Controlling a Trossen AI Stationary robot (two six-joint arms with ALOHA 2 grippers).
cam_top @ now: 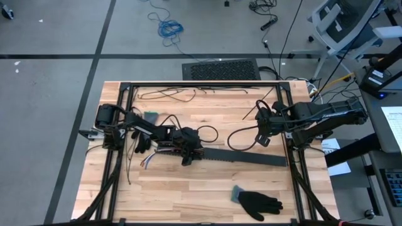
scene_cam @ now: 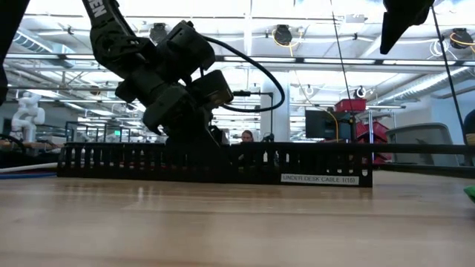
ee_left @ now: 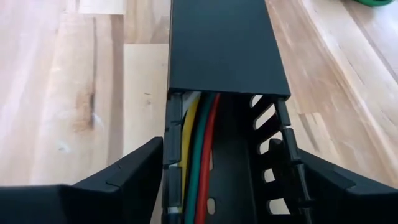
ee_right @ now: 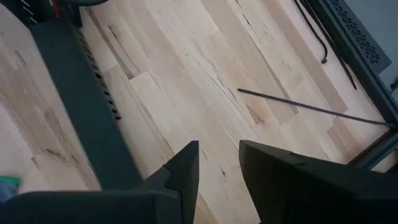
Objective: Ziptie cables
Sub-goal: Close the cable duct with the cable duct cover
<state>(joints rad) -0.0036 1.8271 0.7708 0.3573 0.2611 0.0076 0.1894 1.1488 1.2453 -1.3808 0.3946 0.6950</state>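
Note:
A black slotted strip (cam_top: 242, 158), a cable channel, lies flat on the wooden table, running left to right. A lid (ee_left: 224, 43) covers its far part, and the near part is uncovered. The cables (ee_left: 199, 149), white, yellow, green and red, lie lengthwise inside it, and their ends (cam_top: 147, 162) stick out past its left end. My left gripper (ee_left: 225, 155) is low partway along the strip, near the lid's edge, open, with one finger outside each slotted wall. My right gripper (cam_top: 264, 139) hangs raised above the strip's right part, slightly open, with nothing between its fingers (ee_right: 186, 168). My left gripper straddles the uncovered part of the strip, slanting down along its length. One finger (ee_left: 134, 177) stands by one slotted wall (ee_left: 171, 143) and the other by the opposite wall (ee_left: 285, 140). I cannot tell whether either finger touches a wall.
A black glove (cam_top: 259, 202) with a teal cuff lies near the front right. Loose black strands (cam_top: 169, 95) lie at the far side and a black cord loop (cam_top: 242, 135) by the right arm. A thin black rod (ee_right: 311, 107) lies near the black frame rail (cam_top: 201, 84).

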